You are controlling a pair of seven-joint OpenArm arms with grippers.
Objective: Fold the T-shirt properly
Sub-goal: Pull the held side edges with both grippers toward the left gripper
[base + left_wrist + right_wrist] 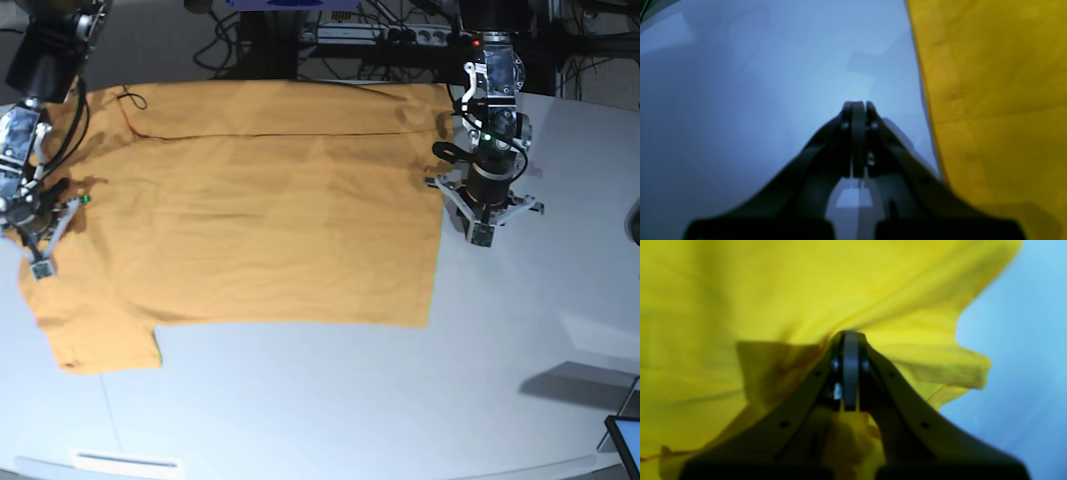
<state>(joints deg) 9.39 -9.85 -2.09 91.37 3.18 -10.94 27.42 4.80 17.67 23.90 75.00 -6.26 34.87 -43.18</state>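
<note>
Garment: a large plain orange-yellow short-sleeved cloth T-shirt (250, 210) is spread flat on a smooth white table (400, 400), filling the far-left part of the base view; a fold line is seen running across it near its far edge, and one sleeve is seen jutting out at its near-left corner

Cloth surface: soft wrinkles are seen across the body; a stitched hem is seen along the straight edge nearest the left arm

Left gripper: the black two-fingered left gripper (858, 105) is held over bare table just beside the T-shirt's straight edge (990, 100); its jaws are seen pressed together with nothing between them; no touch with the cloth is seen

Right gripper: the black two-fingered right gripper (850, 336) is placed at the opposite side of the T-shirt (773, 290), by the sleeve; its jaws are pressed together, and the yellow cloth is seen bunched and pulled into creases right at the tips, so a pinch of fabric is held

Arms: the two arms are well apart, one at each end of the garment

Background: dark cables and equipment (380, 35) are seen beyond the far table edge
</note>
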